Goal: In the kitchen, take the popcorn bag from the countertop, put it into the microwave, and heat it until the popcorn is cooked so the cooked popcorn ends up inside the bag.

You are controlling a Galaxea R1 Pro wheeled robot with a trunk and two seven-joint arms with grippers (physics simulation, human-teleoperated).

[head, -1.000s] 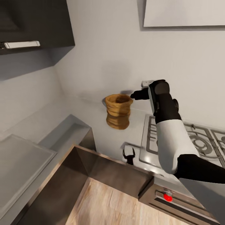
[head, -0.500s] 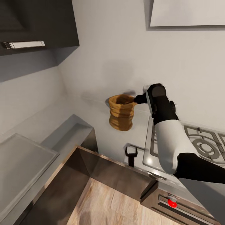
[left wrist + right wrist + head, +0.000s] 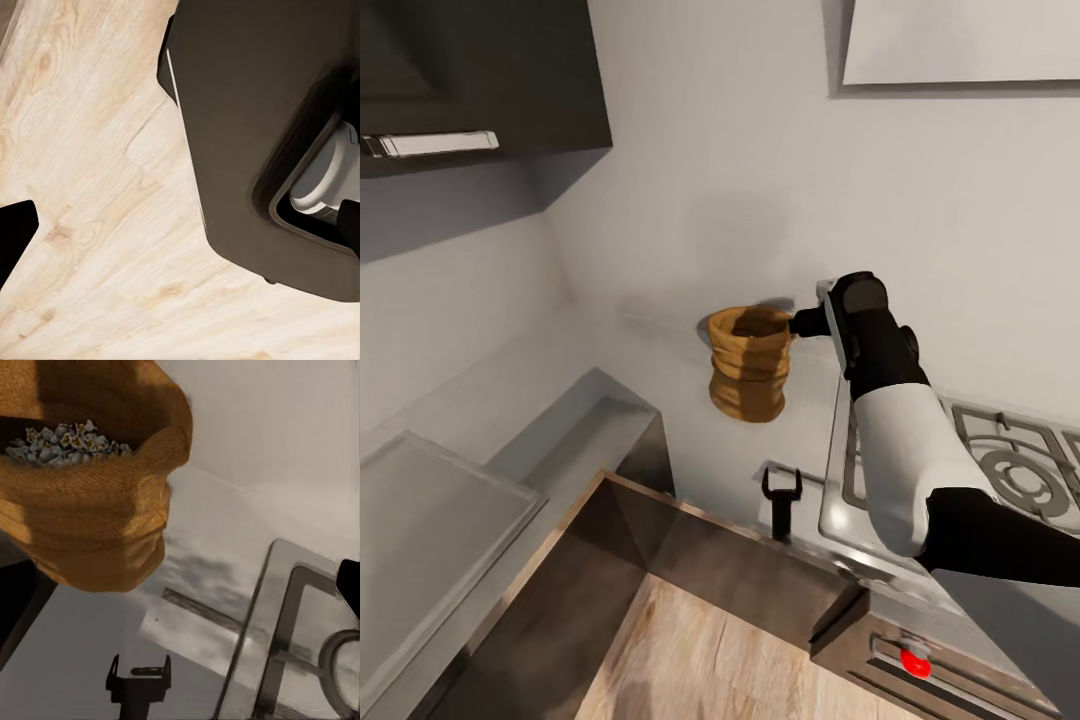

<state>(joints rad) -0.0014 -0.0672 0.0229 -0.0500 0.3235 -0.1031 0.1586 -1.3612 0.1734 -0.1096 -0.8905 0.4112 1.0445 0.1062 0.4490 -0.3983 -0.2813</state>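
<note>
Head view, near to far: wood floor below, then dark cabinet fronts, then the countertop (image 3: pixel 660 390) w/ gas hob (image 3: pixel 1000 470) under the right arm's forearm. Right pincer (image 3: pixel 798 322) reaches out to the popcorn bag (image 3: pixel 750 362), tip at the bag's rolled rim on the hob side. Bag still stands on the top, its reflection directly beneath.

Right wrist view: bag (image 3: pixel 90 487) stands close ahead of the pincer, popcorn (image 3: pixel 64 441) grey-pale in the mouth. Finger tips show dark at frame edges only. Can't tell how wide the jaws stand or if they truly pinch the rim; contact looks likely, not confirmed.

Left wrist view: left pincer (image 3: pixel 180 225) looks down at floor beside the robot's dark base; fingers wide apart, nothing betw. them.

Risks, my read:
- Hold, if any, is on one edge of a soft rim. Bag may sag, tilt, spill grains.
- Rim could slip out under a quick swing.
- Hob grates just below the pincer; low carry could snag the bag bottom.
- Wall close beyond the pincer; little room to re-grip.
- Microwave not sighted; long carry on a weak pinch.
</note>
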